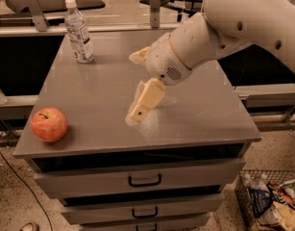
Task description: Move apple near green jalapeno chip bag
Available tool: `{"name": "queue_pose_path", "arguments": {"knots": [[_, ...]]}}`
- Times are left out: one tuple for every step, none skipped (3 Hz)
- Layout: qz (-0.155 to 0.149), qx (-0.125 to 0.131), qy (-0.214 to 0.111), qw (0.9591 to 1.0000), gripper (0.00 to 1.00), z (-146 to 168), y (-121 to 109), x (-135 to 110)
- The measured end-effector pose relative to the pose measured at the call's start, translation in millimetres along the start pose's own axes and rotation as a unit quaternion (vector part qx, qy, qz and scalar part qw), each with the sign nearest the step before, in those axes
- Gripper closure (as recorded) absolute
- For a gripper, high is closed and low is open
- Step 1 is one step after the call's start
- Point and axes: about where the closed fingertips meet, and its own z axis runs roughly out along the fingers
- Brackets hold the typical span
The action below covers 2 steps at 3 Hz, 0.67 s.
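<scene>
The orange-red apple (49, 124) sits at the front left corner of the grey cabinet top (89, 100). My gripper (138, 110) hangs over the middle of the top, pointing down and to the left, well to the right of the apple and apart from it. My white arm (224, 28) reaches in from the upper right. The green jalapeno chip bag is hidden behind the arm.
A clear water bottle (79, 32) with a white cap stands at the back left of the top. Drawers with dark handles (144, 180) are below the front edge. A wire basket of packets (272, 203) is on the floor at the lower right.
</scene>
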Motion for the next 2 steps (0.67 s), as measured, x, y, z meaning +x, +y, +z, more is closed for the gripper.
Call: {"name": "queue_pose_path", "arguments": {"knots": [[0.0, 0.0, 0.001, 1.0, 0.0, -0.5, 0.5, 0.3], [-0.001, 0.001, -0.006, 1.0, 0.0, 2.5, 1.1, -3.5]]}}
